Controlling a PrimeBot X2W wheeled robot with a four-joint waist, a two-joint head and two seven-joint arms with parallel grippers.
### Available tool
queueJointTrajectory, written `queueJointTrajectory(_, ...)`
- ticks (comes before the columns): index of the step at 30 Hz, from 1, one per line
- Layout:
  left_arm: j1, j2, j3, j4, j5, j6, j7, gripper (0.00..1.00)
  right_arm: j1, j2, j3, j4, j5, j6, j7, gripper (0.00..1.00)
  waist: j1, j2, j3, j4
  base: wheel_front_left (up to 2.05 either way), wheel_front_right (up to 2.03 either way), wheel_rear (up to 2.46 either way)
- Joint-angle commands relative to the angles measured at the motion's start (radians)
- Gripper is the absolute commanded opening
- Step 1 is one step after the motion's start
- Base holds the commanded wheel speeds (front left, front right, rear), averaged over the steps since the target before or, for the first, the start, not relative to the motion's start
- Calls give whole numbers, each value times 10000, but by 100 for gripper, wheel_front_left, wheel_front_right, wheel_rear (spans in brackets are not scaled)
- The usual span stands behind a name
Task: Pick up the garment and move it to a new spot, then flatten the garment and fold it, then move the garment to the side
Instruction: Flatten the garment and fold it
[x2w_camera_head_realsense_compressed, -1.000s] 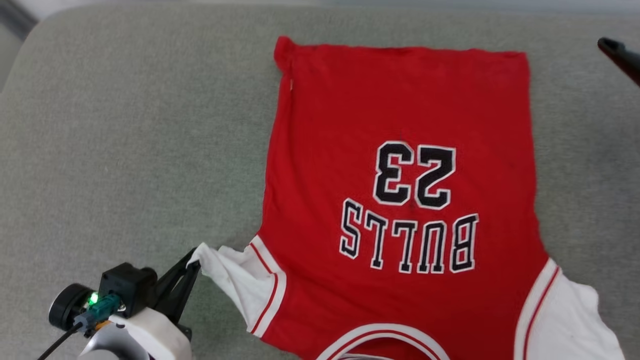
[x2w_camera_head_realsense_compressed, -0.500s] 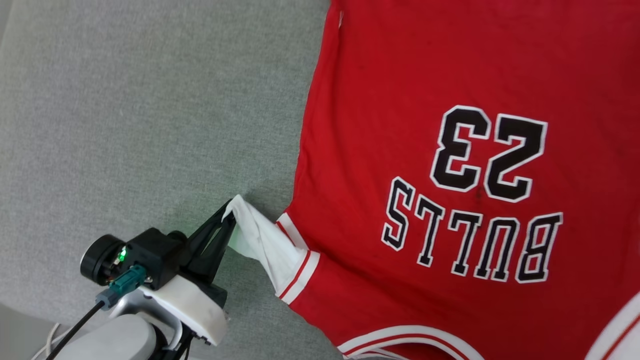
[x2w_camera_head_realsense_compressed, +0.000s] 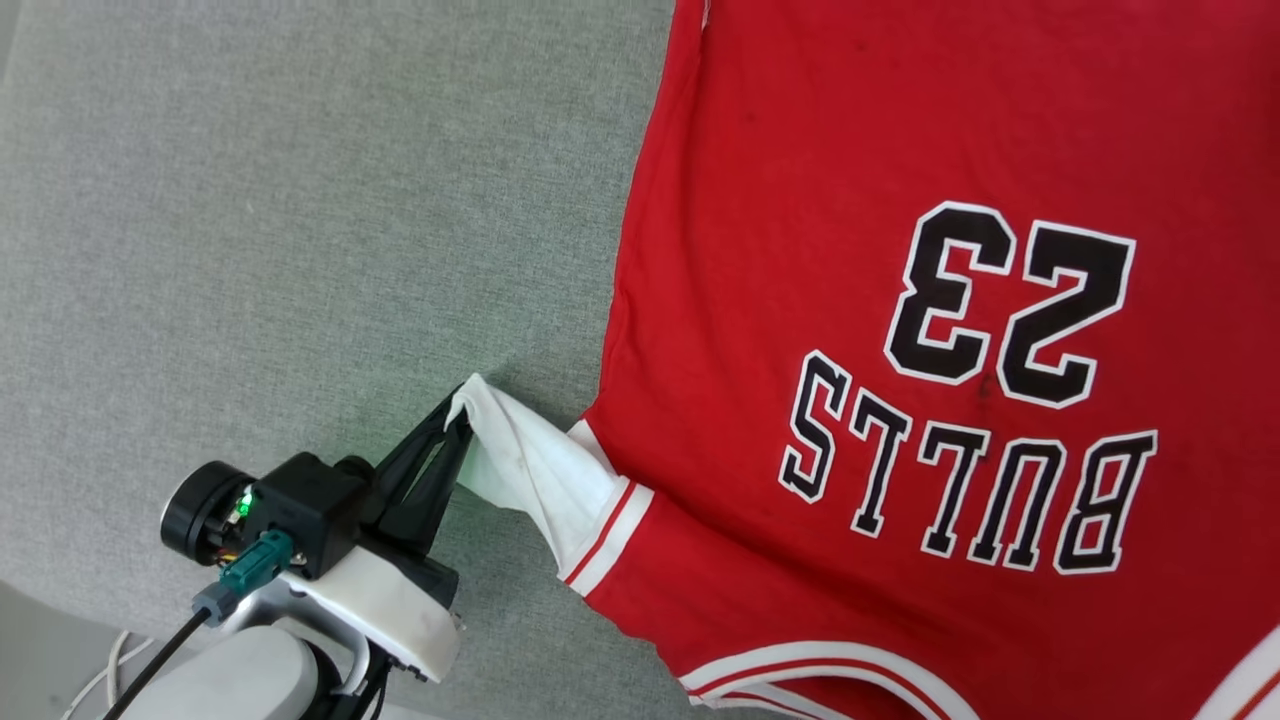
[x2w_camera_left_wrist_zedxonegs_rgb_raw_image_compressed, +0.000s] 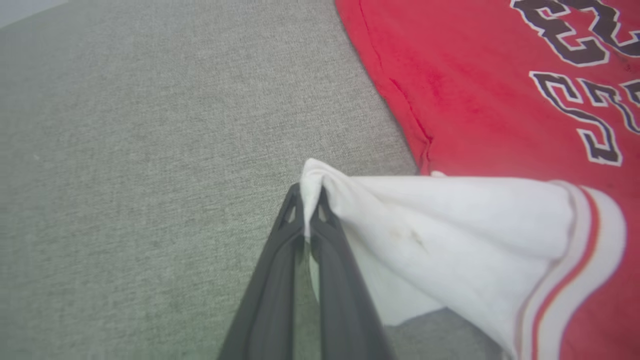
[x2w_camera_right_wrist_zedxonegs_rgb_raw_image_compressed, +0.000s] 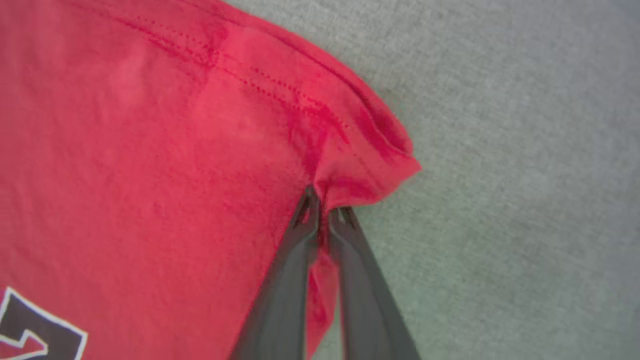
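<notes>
a grey woven cushion (x2w_camera_head_realsense_compressed: 300, 200) carries the red garment (x2w_camera_head_realsense_compressed: 800, 200), spread mostly flat, printed side up.

Matt, soft cloth garment (x2w_camera_head_realsense_compressed: 900, 150) on rough grey woven upholstery (x2w_camera_head_realsense_compressed: 300, 200)

**Free room left, cloth right**

Head view: grey cushion (x2w_camera_head_realsense_compressed: 250, 250) bare across upper left & centre-left, free to pass. Right half: garment (x2w_camera_head_realsense_compressed: 850, 300) spread out. Lower left: left gripper (x2w_camera_head_realsense_compressed: 458, 415) + arm in the way, clamped on garment's white tip.
</notes>
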Motion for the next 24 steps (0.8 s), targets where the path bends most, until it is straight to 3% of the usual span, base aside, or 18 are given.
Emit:
queueJointTrajectory(1, 188, -14, 73, 53, -6, -20, -47, 0, 306, 22, 140, 87, 105, -4, -164, 0, -1, 0, -360, -141, 0, 0, 0)
queueJointTrajectory(5, 557, 77, 195, 201, -160, 23, -49, 0, 313, -165, 485, -291, 577, -4, -812, 0, -1, 0, -1018, -405, 0, 0, 0)
queueJointTrajectory(8, 862, 117, 228, 301, -265, 65, -49, 0, 772, -697, 1087, -772, 1062, -4, -1171, 0, -1, 0, -1560, -598, 0, 0, 0)
queueJointTrajectory(15, 1681, 379, 189, 438, -468, 245, -49, 0, 2765, -2575, 2000, -2631, 2672, -5, -2111, 0, -1, 0, -2702, -1085, 0, 0, 0)
queueJointTrajectory(19, 2017, 500, 93, 467, -492, 400, -22, 0, 4501, -3467, 1651, -3345, 3382, -5, -2794, 0, -1, 0, -3202, -1329, 0, 0, 0)
queueJointTrajectory(24, 2392, 623, 59, 356, -635, 564, -15, 0, 7189, -4102, 932, -3938, 3916, -4, -3445, 0, -1, 0, -3668, -1598, 0, 0, 0)
